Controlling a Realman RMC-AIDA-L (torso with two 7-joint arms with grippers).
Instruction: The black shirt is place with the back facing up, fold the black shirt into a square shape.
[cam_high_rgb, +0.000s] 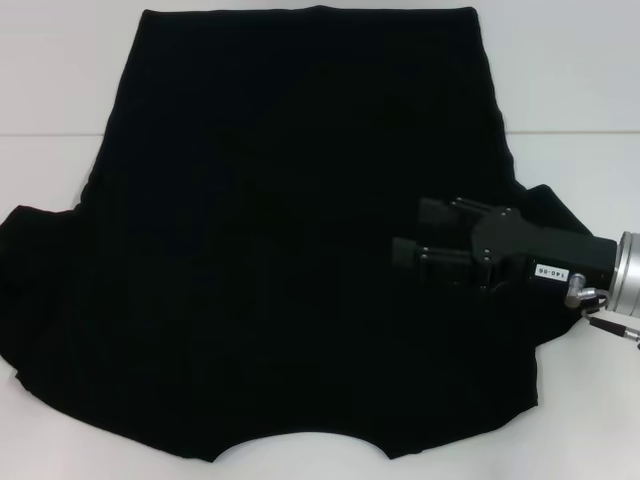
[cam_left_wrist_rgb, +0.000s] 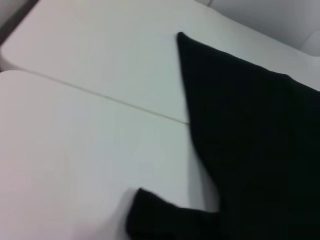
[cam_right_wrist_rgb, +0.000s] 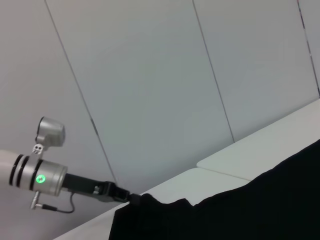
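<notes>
Over the shirt's (cam_high_rgb: 280, 250) right side, my right gripper (cam_high_rgb: 405, 236) hovers, jaws parted and empty; it should pinch the sleeve edge cleanly, while my left gripper grips the shirt's edge.

— What does the work rest on?

— A flat white matte tabletop (cam_high_rgb: 60, 70), with a thin straight seam (cam_left_wrist_rgb: 100, 97) running across it where two panels meet.

— And behind it?

— A pale grey panelled wall (cam_right_wrist_rgb: 150, 90), divided by thin dark joint lines. The light is soft and even — no hard shadows on the white surface.
</notes>
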